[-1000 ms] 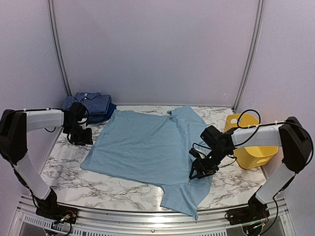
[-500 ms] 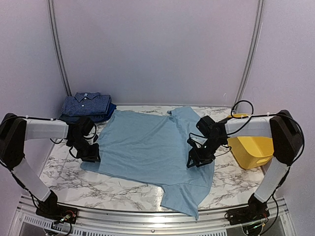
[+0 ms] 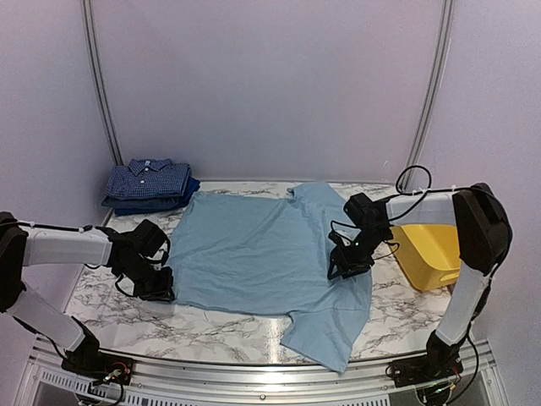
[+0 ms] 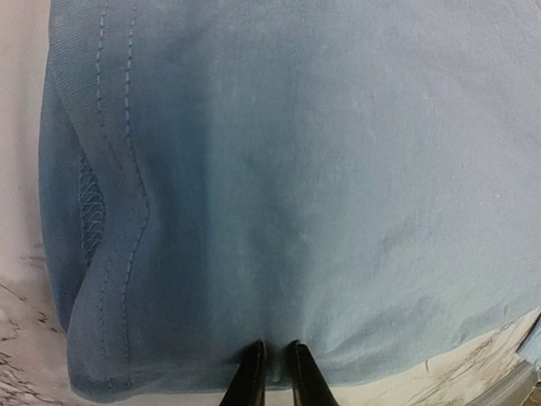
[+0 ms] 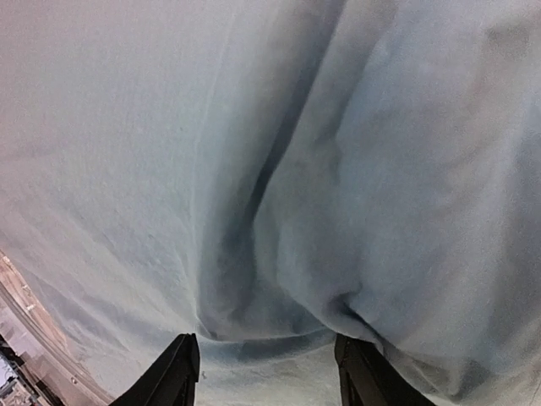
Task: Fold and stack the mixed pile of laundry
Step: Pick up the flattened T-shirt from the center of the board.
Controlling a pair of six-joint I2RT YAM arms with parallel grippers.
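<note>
Light-blue T-shirt [image 3: 245, 254] lies spread mid-table, a flap trailing toward 5 o'clock. Left gripper [image 4: 275, 376] is clenched on its hem corner at 8 o'clock. Right gripper [image 5: 270, 372], jaws apart, straddles a cloth ridge at the shirt's 3 o'clock edge. Navy checked shirt [image 3: 150, 179] sits folded at 11 o'clock

Location type: robot test cell in a lab. Indicators: plain pale enclosure panels [image 3: 270, 85] fill the upper frame. Metal poles [image 3: 97, 85] stand at upper left and upper right. An aluminium rail [image 3: 254, 381] along the bottom edge borders a marble-pattern table [image 3: 211, 326].
</note>
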